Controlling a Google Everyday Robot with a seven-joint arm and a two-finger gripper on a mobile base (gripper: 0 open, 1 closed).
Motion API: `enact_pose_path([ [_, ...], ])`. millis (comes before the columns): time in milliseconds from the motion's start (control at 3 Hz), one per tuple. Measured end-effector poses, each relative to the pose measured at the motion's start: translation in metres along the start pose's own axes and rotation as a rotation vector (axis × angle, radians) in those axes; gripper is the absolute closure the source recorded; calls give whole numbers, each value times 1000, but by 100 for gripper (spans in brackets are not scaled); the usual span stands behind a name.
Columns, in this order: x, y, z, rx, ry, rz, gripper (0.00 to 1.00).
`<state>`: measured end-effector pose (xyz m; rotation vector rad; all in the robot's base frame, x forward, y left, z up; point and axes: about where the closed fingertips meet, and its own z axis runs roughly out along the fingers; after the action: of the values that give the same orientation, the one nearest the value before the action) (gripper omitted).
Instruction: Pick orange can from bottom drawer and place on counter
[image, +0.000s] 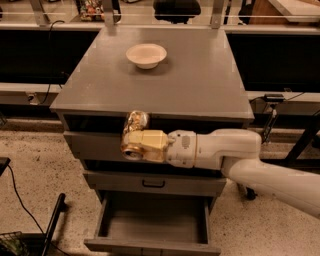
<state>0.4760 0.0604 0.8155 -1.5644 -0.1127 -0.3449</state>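
Note:
My gripper (131, 139) is shut on the orange can (135, 124) and holds it in front of the top drawer, just below the front edge of the counter (165, 82). The can is orange-gold with a silver end facing down and left. The bottom drawer (152, 224) stands pulled open below, its grey inside bare. My white arm reaches in from the right.
A white bowl (146, 54) sits on the counter near its back left. The middle drawer with a black handle (153, 184) is shut. A black cable and a dark pole (52, 225) lie on the speckled floor at the left. Pale metal rails run behind the cabinet.

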Motion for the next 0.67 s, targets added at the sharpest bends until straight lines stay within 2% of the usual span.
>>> enact_pose_path([
  [667,47,-48,2,-98,9,39,100],
])
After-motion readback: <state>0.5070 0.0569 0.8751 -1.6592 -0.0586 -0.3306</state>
